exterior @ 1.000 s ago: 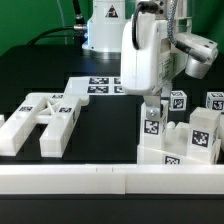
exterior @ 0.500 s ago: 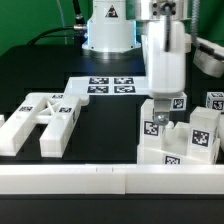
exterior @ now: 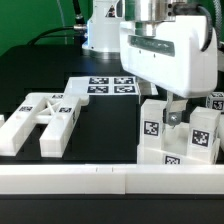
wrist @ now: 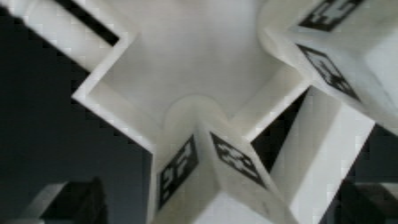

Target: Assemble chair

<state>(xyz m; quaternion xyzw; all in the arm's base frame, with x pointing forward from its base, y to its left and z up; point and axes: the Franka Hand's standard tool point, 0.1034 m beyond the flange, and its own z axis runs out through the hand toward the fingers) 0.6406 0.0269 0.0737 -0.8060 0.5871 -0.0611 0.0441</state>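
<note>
White chair pieces (exterior: 152, 132) crowd beneath the end effector (exterior: 173, 114), which is spread wide and grips nothing

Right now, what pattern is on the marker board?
The marker board is white with black-and-white square tags, clearest in the exterior view.

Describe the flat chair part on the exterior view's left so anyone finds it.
On the black table, look to the exterior view's left of the marker board. The flat frame piece lies there alone, with open slots between its bars; the other chair pieces stand clustered at that view's right.
</note>
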